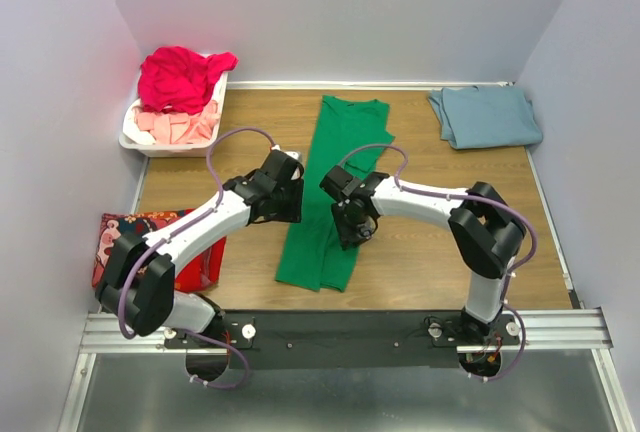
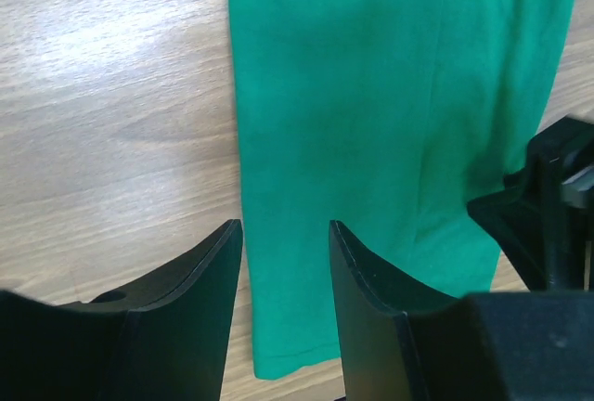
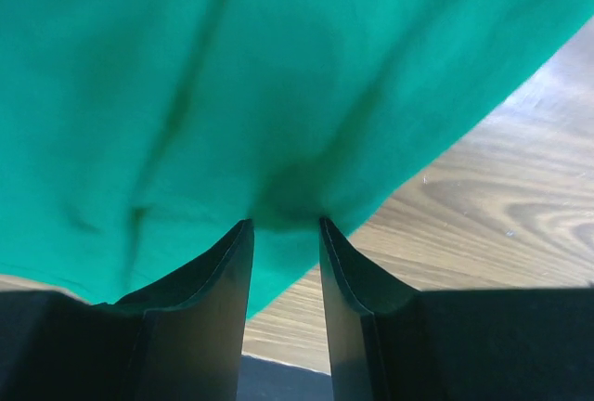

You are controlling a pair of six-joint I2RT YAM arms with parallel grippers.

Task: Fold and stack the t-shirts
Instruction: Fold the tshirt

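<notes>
A bright green t-shirt (image 1: 330, 192) lies on the table as a long narrow strip running from the back toward the front edge. My left gripper (image 1: 290, 202) hovers at the strip's left edge. Its jaws (image 2: 286, 234) stand open astride that edge near the hem, the green cloth (image 2: 371, 95) flat below. My right gripper (image 1: 350, 232) is on the strip's right side. It is open (image 3: 283, 225), its tips touching the puckered green cloth (image 3: 232, 76) at its edge. A folded dusty blue-grey t-shirt (image 1: 485, 117) lies at the back right. Magenta-red (image 1: 180, 77) and pale pink (image 1: 175, 127) t-shirts are heaped in the basket.
The white plastic basket (image 1: 135, 137) stands at the back left corner. A red patterned cloth (image 1: 125, 237) lies at the left edge under the left arm. The right arm's black wrist (image 2: 557, 206) shows in the left wrist view. Grey walls close three sides.
</notes>
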